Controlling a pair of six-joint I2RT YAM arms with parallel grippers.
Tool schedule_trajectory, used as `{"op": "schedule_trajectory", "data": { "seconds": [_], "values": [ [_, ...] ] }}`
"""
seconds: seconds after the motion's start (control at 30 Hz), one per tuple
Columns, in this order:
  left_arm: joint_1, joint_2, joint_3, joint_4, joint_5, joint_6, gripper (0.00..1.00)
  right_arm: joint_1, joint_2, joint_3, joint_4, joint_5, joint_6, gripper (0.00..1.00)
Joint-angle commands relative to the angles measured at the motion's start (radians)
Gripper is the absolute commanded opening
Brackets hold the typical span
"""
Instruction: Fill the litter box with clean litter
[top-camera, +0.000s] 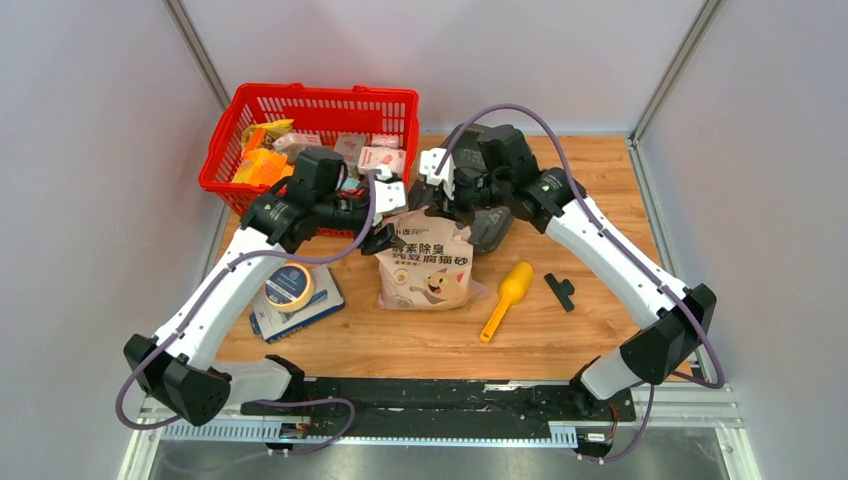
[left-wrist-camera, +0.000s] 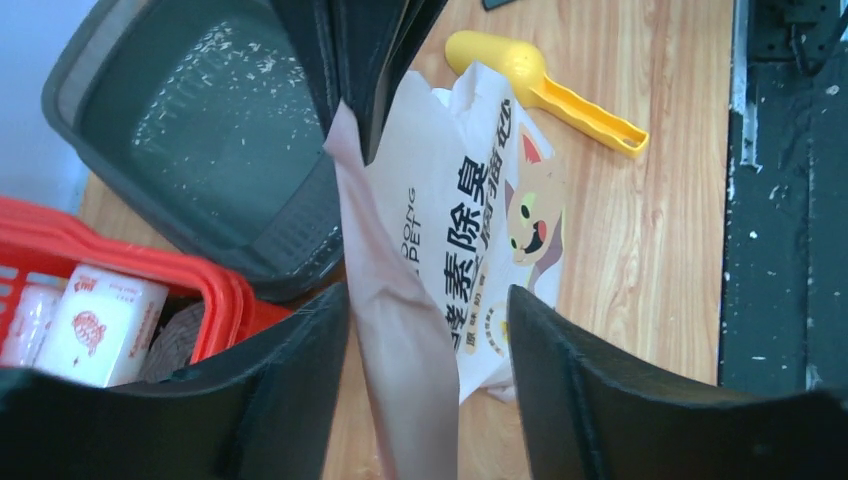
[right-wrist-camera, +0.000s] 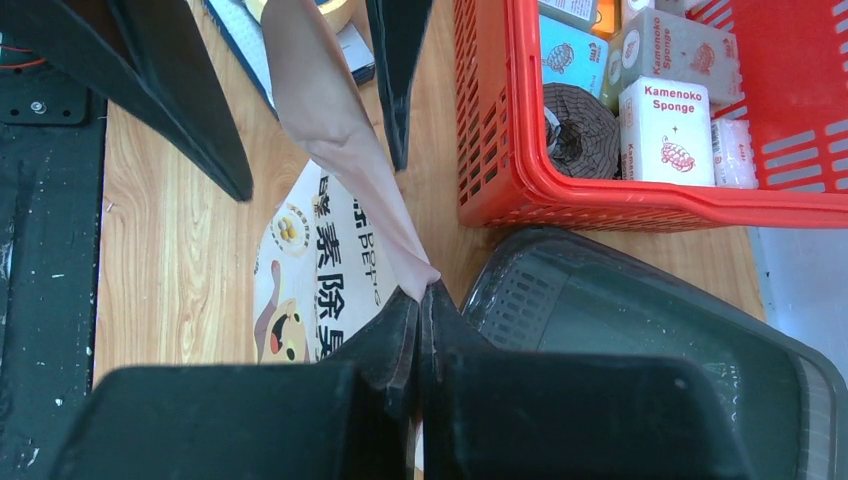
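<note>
The right pincer is clamped tight on the upper edge of the printed bag, its two fingers pressed together with a corner of the pale pink paper nipped between them. The left pincer stands wide. The same upper edge of the bag runs through its gap, closer to one finger than the other; neither finger is pressing on it, though whether the nearer one grazes the paper cannot be told. The two pincers face each other over the bag's top, the right one gripping the edge just beyond the tips of the left one. The bag's front, with its cartoon cat, lies below both pincers on the wooden surface. The litter box sits just behind the right pincer, close against the red basket. Only a thin scatter of litter dots its dark floor, most of which is bare. The basket lies beyond the left pincer and holds small packs, among them a white sponge box. A yellow scoop lies on the surface to the right of the bag, well apart from both pincers. A tape roll rests on a flat blue box under the left arm.
</note>
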Motion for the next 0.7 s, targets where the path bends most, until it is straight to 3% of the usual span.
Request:
{"op": "schedule_trajectory", "data": {
  "seconds": [0.0,0.1,0.13,0.17,0.23,0.3,0.33,0.37,0.4,0.43,0.5,0.67],
  "values": [
    [-0.028,0.057,0.037,0.039,-0.041,0.019,0.63,0.008,-0.017,0.082,0.067,-0.036,0.01,0.0],
    [-0.026,0.09,0.066,0.046,-0.045,-0.019,0.49,0.006,-0.029,0.074,0.048,-0.034,0.007,0.0],
    [-0.026,0.093,0.069,0.045,-0.042,-0.025,0.42,0.008,-0.034,0.073,0.036,-0.033,0.007,0.0],
    [-0.026,0.096,0.069,0.048,-0.04,-0.033,0.28,0.009,-0.039,0.071,0.027,-0.03,0.007,0.0],
    [-0.026,0.095,0.062,0.046,-0.029,-0.055,0.18,0.005,-0.058,0.074,0.017,0.022,0.057,0.04],
    [-0.026,0.075,0.044,0.048,-0.031,-0.082,0.04,-0.029,-0.072,0.083,0.017,0.068,0.125,0.38],
    [-0.026,0.064,0.034,0.052,-0.037,-0.099,0.0,-0.05,-0.083,0.102,0.024,0.076,0.245,0.5],
    [-0.026,0.053,0.025,0.063,-0.043,-0.119,0.0,-0.107,-0.085,0.108,0.033,0.085,0.316,0.68],
    [-0.026,0.021,-0.004,0.095,-0.057,-0.168,0.0,-0.134,-0.089,0.114,0.036,0.101,0.402,0.73],
    [-0.026,0.001,-0.024,0.12,-0.063,-0.194,0.0,-0.165,-0.089,0.119,0.037,0.099,0.539,0.76],
    [-0.026,-0.068,-0.102,0.219,-0.083,-0.277,0.0,-0.227,-0.094,0.103,0.034,0.121,0.646,0.81],
    [-0.028,-0.198,-0.257,0.448,-0.158,-0.418,0.0,-0.228,-0.04,0.073,-0.125,0.105,0.702,0.87]
  ]
}}
